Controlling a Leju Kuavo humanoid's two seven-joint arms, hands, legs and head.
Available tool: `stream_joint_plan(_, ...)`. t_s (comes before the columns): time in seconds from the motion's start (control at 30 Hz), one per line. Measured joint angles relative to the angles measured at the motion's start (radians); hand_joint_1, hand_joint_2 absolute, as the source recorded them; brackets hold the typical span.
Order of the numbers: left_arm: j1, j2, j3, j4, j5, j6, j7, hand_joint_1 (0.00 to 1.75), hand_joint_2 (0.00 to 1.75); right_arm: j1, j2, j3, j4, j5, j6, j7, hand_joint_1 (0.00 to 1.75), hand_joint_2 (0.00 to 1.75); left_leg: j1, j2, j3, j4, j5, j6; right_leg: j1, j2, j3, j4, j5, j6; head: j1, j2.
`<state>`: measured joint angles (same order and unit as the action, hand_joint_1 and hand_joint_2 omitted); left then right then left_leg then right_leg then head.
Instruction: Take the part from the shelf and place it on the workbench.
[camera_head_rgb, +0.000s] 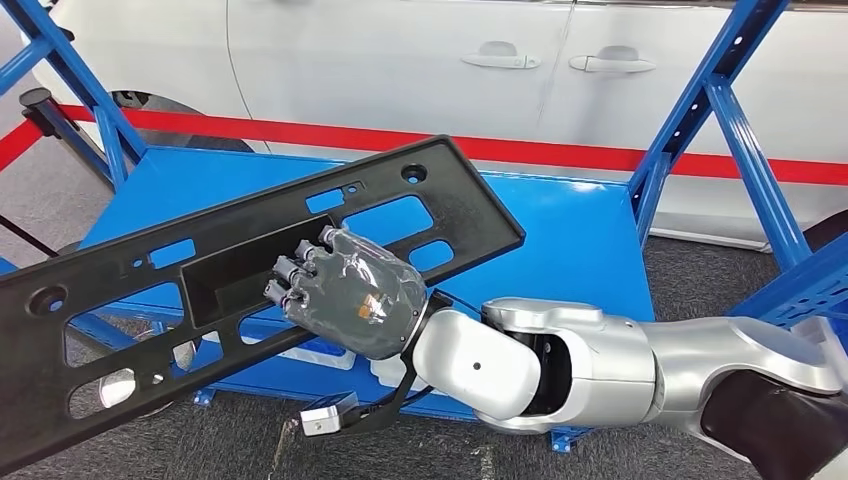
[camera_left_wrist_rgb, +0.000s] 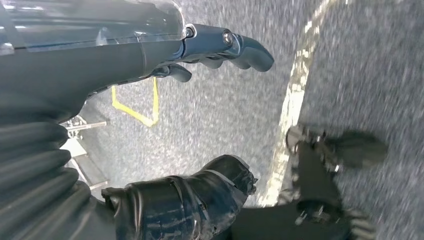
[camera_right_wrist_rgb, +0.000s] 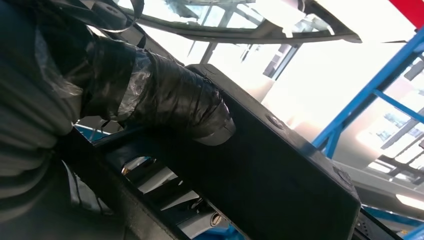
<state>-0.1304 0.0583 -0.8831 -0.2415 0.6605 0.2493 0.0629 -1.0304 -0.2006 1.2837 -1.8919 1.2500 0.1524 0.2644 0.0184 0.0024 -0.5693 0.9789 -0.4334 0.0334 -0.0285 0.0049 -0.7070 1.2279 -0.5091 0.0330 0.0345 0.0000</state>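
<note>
Part (camera_head_rgb: 250, 270) cut off at left edge; right hand (camera_head_rgb: 345, 290) fingertips hidden.

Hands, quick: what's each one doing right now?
Left hand: open, holding nothing.
Right hand: holding the black part.

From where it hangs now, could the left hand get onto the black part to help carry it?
Probably not without first lifting. The left hand hangs empty above the grey floor, away from the black part. The right hand alone grips the part through its middle opening, over the blue shelf. The part's near left end looks unobstructed.
</note>
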Motion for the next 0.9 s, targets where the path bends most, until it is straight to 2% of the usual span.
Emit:
stream_joint_plan(0.07,0.0,0.001,0.0,0.0,0.0,-0.001,0.006,0.0,1.75,0.001,0.0,0.0,0.002,0.003,-0.007,0.0,1.75,1.75,0.009,-0.001,-0.01,0.031,-0.017,-0.02,-0.008,0.0,0.049,-0.109,0.049,0.013,0.002,0.0)
stream_joint_plan(0.1,-0.001,0.002,0.0,0.0,0.0,0.0,0.009,0.0,1.75,0.001,0.0,0.0,0.003,0.005,-0.011,0.0,1.75,1.75,0.011,-0.003,-0.019,0.047,-0.023,-0.03,-0.008,0.002,0.062,-0.14,0.059,0.009,0.003,0.0)
stream_joint_plan(0.17,0.0,0.004,-0.001,0.0,0.0,0.002,0.012,0.0,1.75,0.003,-0.001,0.0,0.005,0.01,-0.017,0.001,1.75,1.75,0.01,-0.006,-0.034,0.063,-0.025,-0.045,-0.002,0.007,0.057,-0.143,0.057,-0.011,0.004,0.0)
stream_joint_plan(0.23,0.004,0.002,-0.001,0.0,0.0,0.004,0.014,0.0,1.75,0.005,-0.001,0.0,0.007,0.013,-0.021,0.004,1.75,1.75,0.012,-0.005,-0.041,0.065,-0.026,-0.053,-0.001,0.007,0.049,-0.142,0.063,-0.032,0.001,0.0)
stream_joint_plan(0.27,0.005,0.002,-0.001,0.0,0.0,0.005,0.014,0.0,1.75,0.005,-0.001,0.0,0.008,0.014,-0.022,0.005,1.75,1.75,0.013,-0.005,-0.046,0.075,-0.038,-0.056,-0.002,0.007,0.047,-0.145,0.068,-0.04,0.0,0.0)
stream_joint_plan(0.33,0.006,0.001,-0.001,0.0,0.0,0.007,0.015,0.0,1.75,0.005,0.0,0.0,0.01,0.016,-0.024,0.005,1.75,1.75,0.013,-0.004,-0.074,0.154,-0.101,-0.059,-0.002,0.004,0.042,-0.15,0.076,-0.053,-0.001,0.0)
stream_joint_plan(0.4,0.006,0.001,-0.002,0.0,0.0,0.009,0.015,0.0,1.75,0.007,0.0,0.0,0.012,0.016,-0.024,0.005,1.75,1.75,0.012,-0.004,-0.112,0.274,-0.171,-0.06,0.004,0.001,0.032,-0.151,0.085,-0.061,-0.002,0.0)
stream_joint_plan(0.43,0.006,0.001,-0.002,0.0,0.0,0.009,0.015,0.0,1.75,0.008,0.0,0.0,0.013,0.016,-0.024,0.005,1.75,1.75,0.011,-0.004,-0.119,0.309,-0.186,-0.058,0.008,0.001,0.026,-0.151,0.09,-0.063,-0.002,0.0)
stream_joint_plan(0.47,0.006,0.001,-0.002,0.0,0.0,0.009,0.015,0.0,1.75,0.009,0.0,0.0,0.014,0.016,-0.024,0.005,1.75,1.75,0.01,-0.004,-0.112,0.313,-0.185,-0.054,0.011,0.0,0.02,-0.151,0.095,-0.064,-0.002,0.0)
stream_joint_plan(0.5,0.006,0.0,-0.002,0.0,-0.001,0.009,0.015,0.0,1.75,0.01,0.0,0.0,0.015,0.016,-0.024,0.005,1.75,1.75,0.007,-0.004,-0.083,0.278,-0.168,-0.049,0.013,0.001,0.014,-0.151,0.101,-0.064,-0.002,0.0)
stream_joint_plan(0.57,0.004,0.0,-0.002,0.0,-0.002,0.009,0.016,0.0,1.75,0.011,0.0,0.0,0.015,0.016,-0.025,0.006,1.75,1.75,-0.004,-0.004,0.004,0.144,-0.127,-0.032,0.014,0.001,0.007,-0.153,0.113,-0.061,-0.001,0.0)
stream_joint_plan(0.6,0.002,0.001,-0.002,0.0,-0.002,0.008,0.017,0.0,1.75,0.011,0.0,0.0,0.016,0.015,-0.026,0.006,1.75,1.75,-0.011,-0.003,0.037,0.085,-0.111,-0.024,0.013,0.0,0.005,-0.155,0.119,-0.057,-0.001,0.0)
stream_joint_plan(0.63,0.0,0.002,-0.002,0.0,-0.002,0.007,0.017,0.0,1.75,0.012,0.0,0.0,0.016,0.014,-0.027,0.007,1.75,1.75,-0.017,-0.002,0.054,0.052,-0.103,-0.018,0.011,-0.001,0.005,-0.158,0.126,-0.051,-0.003,0.0)
stream_joint_plan(0.7,-0.002,0.004,-0.002,0.0,-0.002,0.005,0.018,0.0,1.75,0.015,0.0,-0.001,0.017,0.007,-0.033,0.008,1.75,1.75,-0.026,-0.003,0.049,0.039,-0.089,-0.011,0.007,-0.004,0.007,-0.171,0.142,-0.036,-0.005,0.0)
stream_joint_plan(0.73,-0.001,0.004,-0.002,0.0,-0.002,0.004,0.019,0.0,1.75,0.017,-0.001,-0.001,0.017,0.003,-0.035,0.009,1.75,1.75,-0.023,-0.002,0.049,0.03,-0.077,-0.008,0.007,-0.004,0.007,-0.176,0.149,-0.03,-0.006,0.0)
stream_joint_plan(0.77,-0.001,0.005,-0.002,0.0,-0.002,0.003,0.021,0.0,1.75,0.019,-0.001,-0.001,0.018,-0.001,-0.037,0.01,1.75,1.75,-0.021,0.0,0.048,0.018,-0.061,-0.006,0.008,-0.004,0.004,-0.174,0.141,-0.025,-0.005,0.0)
stream_joint_plan(0.8,0.0,0.004,-0.002,0.0,-0.002,0.003,0.022,0.0,1.75,0.02,-0.001,-0.002,0.018,-0.003,-0.038,0.01,1.75,1.75,-0.018,0.003,0.044,0.006,-0.043,-0.002,0.01,-0.003,-0.004,-0.156,0.114,-0.022,-0.004,0.0)
stream_joint_plan(0.83,0.0,0.004,-0.002,0.0,-0.002,0.002,0.023,0.0,1.75,0.022,-0.002,-0.003,0.019,-0.004,-0.039,0.01,1.75,1.75,-0.015,0.007,0.037,-0.002,-0.027,0.001,0.011,-0.002,-0.017,-0.118,0.071,-0.019,-0.001,0.0)
stream_joint_plan(0.9,0.0,0.004,-0.002,0.0,-0.002,0.001,0.023,0.0,1.75,0.025,-0.002,-0.003,0.021,-0.006,-0.04,0.01,1.75,1.75,-0.016,0.01,0.008,0.0,-0.004,0.006,0.01,-0.001,-0.044,0.0,-0.026,-0.015,0.002,0.0)
